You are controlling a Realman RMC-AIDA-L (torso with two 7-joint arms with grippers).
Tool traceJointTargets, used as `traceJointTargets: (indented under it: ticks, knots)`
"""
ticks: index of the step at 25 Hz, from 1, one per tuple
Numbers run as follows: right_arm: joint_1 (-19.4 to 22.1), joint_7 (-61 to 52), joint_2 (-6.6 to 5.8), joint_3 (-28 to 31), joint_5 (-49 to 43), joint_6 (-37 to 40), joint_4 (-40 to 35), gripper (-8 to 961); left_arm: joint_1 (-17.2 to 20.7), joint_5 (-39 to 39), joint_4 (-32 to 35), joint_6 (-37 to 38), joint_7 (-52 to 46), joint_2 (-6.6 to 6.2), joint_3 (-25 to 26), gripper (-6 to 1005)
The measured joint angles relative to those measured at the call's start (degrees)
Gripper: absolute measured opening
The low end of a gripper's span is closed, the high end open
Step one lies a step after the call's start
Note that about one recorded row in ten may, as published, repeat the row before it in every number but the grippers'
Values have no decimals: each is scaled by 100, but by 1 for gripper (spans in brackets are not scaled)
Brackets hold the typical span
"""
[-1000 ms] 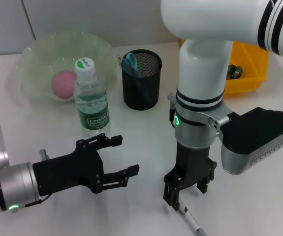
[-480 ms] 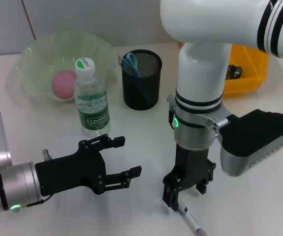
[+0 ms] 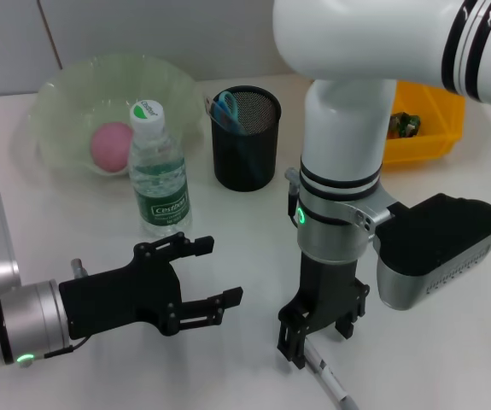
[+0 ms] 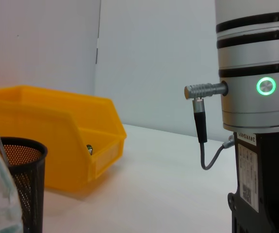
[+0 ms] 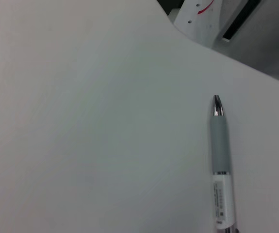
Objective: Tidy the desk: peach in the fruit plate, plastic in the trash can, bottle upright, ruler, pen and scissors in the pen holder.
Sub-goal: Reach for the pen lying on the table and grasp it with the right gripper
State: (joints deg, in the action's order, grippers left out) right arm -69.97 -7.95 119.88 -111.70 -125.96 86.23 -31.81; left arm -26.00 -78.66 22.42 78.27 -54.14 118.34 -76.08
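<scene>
A white and grey pen (image 3: 329, 383) lies on the table near the front edge and shows at the lower right of the right wrist view (image 5: 220, 160). My right gripper (image 3: 315, 335) points straight down over the pen's far end with its fingers apart. My left gripper (image 3: 201, 284) hovers open and empty at the front left. The bottle (image 3: 158, 171) stands upright. The pink peach (image 3: 110, 145) rests in the green fruit plate (image 3: 66, 90). Blue scissors (image 3: 225, 108) stand in the black mesh pen holder (image 3: 245, 149). The ruler and the plastic are out of view.
A yellow bin (image 3: 424, 120) with a small dark item sits at the back right, also seen in the left wrist view (image 4: 57, 141) beside the pen holder (image 4: 20, 174). The right arm's wrist (image 4: 255, 97) stands close to the left gripper.
The right arm has shifted slightly left and down over the pen. The left gripper has barely moved.
</scene>
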Motion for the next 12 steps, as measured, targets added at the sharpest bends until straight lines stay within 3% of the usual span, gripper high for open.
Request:
traceJointTargets:
  ticks: [9, 12]
  knots:
    - [-71, -295, 0, -232, 228, -116, -32, 733, -14, 0, 25, -5, 0, -4, -6, 831]
    - [-74, -297, 0, -232, 245, -124, -31, 563, -18, 0, 26, -5, 0, -4, -6, 831]
